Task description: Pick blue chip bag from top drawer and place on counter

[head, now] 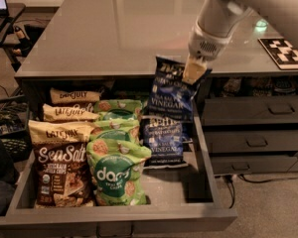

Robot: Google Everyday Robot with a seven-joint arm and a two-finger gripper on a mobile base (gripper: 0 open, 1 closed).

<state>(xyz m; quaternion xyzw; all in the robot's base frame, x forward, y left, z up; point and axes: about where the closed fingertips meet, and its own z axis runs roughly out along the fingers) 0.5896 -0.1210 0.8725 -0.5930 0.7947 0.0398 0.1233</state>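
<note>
My gripper (192, 72) hangs from the white arm at the counter's front edge, over the back right of the open top drawer (114, 221). It is shut on the top edge of a blue chip bag (170, 97), which hangs upright with its top just above the counter edge. A second blue chip bag (162, 141) lies in the drawer just below it. The glossy grey counter (129, 29) stretches behind.
Green dang bags (116, 172) fill the drawer's middle, and brown Sea Salt (62, 175) and Late July bags (72, 114) its left. Narrower grey drawers with dark handles (258, 142) stand to the right. A black-and-white marker tag (285, 51) lies on the counter's right.
</note>
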